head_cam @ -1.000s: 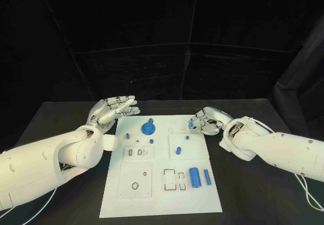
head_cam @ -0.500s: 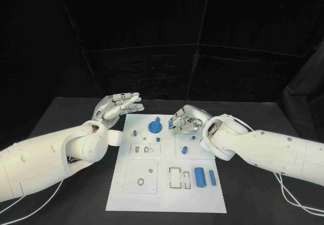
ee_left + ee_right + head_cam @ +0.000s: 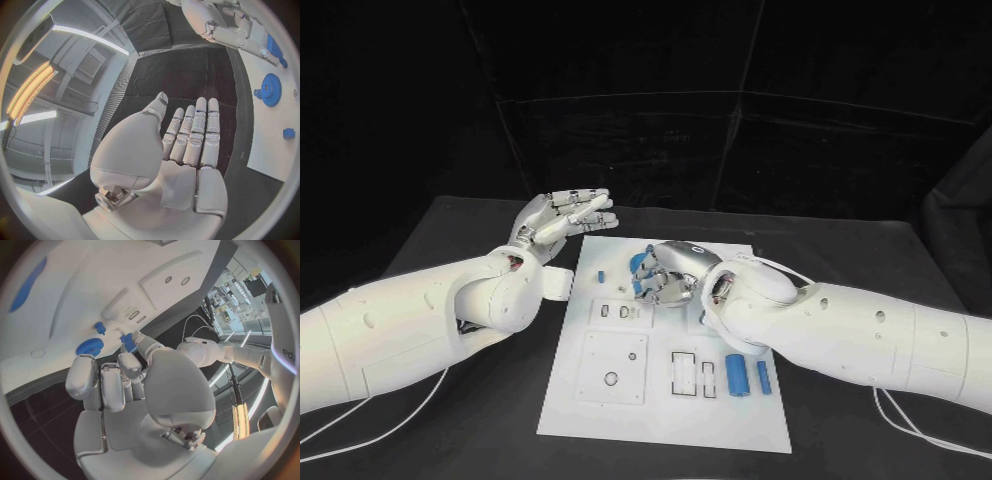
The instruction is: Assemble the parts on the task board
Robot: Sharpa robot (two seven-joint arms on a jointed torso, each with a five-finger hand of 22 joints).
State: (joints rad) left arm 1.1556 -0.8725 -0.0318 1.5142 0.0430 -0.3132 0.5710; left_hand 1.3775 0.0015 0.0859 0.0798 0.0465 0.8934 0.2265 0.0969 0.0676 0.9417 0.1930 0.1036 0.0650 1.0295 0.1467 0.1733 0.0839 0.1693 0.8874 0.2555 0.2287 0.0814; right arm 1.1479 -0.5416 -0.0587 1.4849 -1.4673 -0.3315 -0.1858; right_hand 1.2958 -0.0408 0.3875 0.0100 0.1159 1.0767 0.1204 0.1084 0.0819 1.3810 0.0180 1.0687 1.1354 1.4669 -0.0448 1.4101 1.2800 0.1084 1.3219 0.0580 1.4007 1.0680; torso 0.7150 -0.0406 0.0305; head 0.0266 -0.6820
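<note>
The white task board [image 3: 678,420] lies in the middle of the black table. My right hand [image 3: 669,276] hovers low over its far part, fingers curled, and pinches a small blue part [image 3: 128,339] between thumb and a finger. Just beside that part stands the blue gear [image 3: 89,346], half hidden under the hand in the head view [image 3: 643,261]. A small blue peg [image 3: 600,275] stands left of the gear. My left hand [image 3: 568,214] is raised beyond the board's far left corner, flat, with straight fingers [image 3: 194,135] and nothing in it.
A thick blue cylinder [image 3: 736,375] and a thinner blue pin [image 3: 764,376] lie on the board's right side. White rectangular insets with slots [image 3: 689,373] and a square plate with a hole [image 3: 612,368] take up the near half. Black table [image 3: 459,420] runs along both sides.
My right hand has travelled left across the board's far end with the small blue part, from the right edge to the gear. The left hand stays raised in much the same place.
</note>
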